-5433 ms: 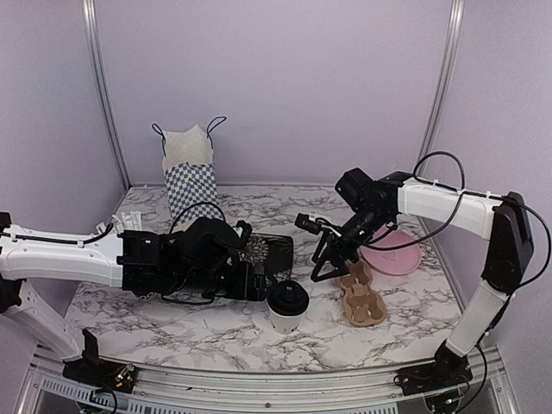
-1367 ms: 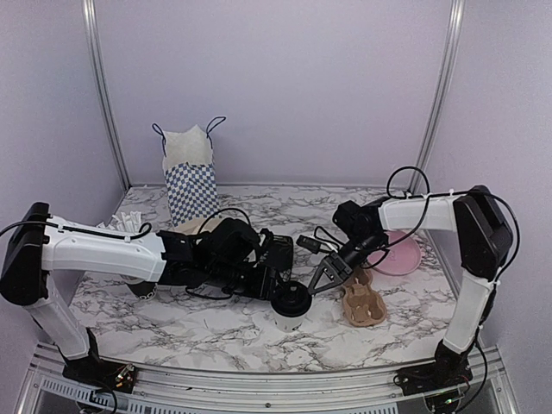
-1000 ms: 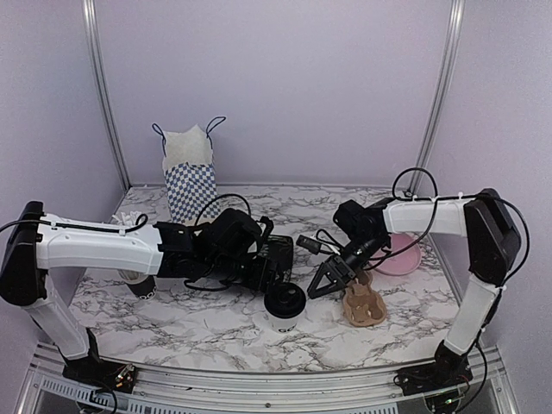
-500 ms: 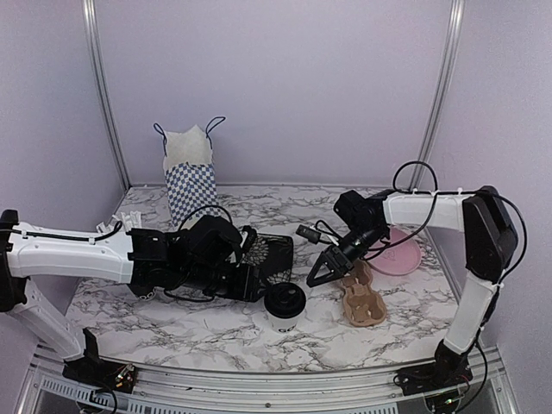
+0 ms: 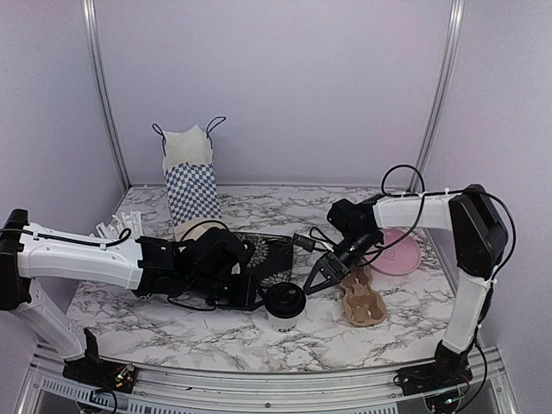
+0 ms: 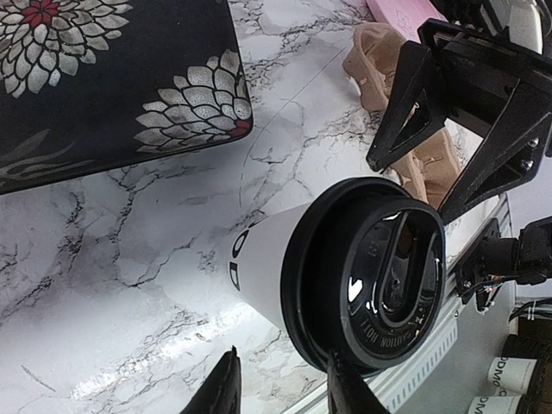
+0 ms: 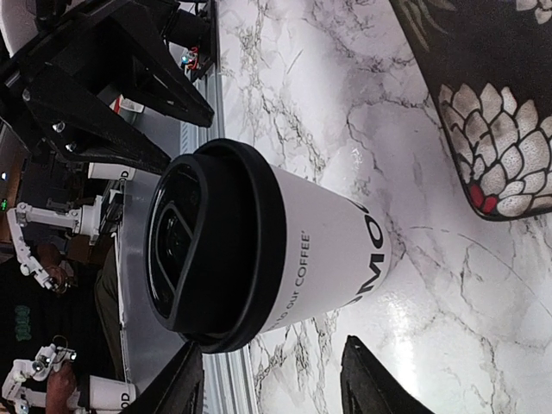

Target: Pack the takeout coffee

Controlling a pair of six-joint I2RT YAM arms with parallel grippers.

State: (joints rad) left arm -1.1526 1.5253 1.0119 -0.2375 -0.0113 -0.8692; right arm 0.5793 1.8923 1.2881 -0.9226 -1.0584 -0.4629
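There is one takeout coffee cup (image 5: 285,308), one brown cup carrier (image 5: 363,298), one pink plate (image 5: 397,253), one checked paper bag (image 5: 191,183) and one black flowered tray (image 5: 266,252). Both arms reach in low. The cup stands upright between the left gripper (image 6: 280,384) and the right gripper (image 7: 274,379), just beside each. Both have fingers apart, holding nothing.

Robot lab booth, lilac walls (image 5: 276,86), aluminium frame (image 5: 104,95)
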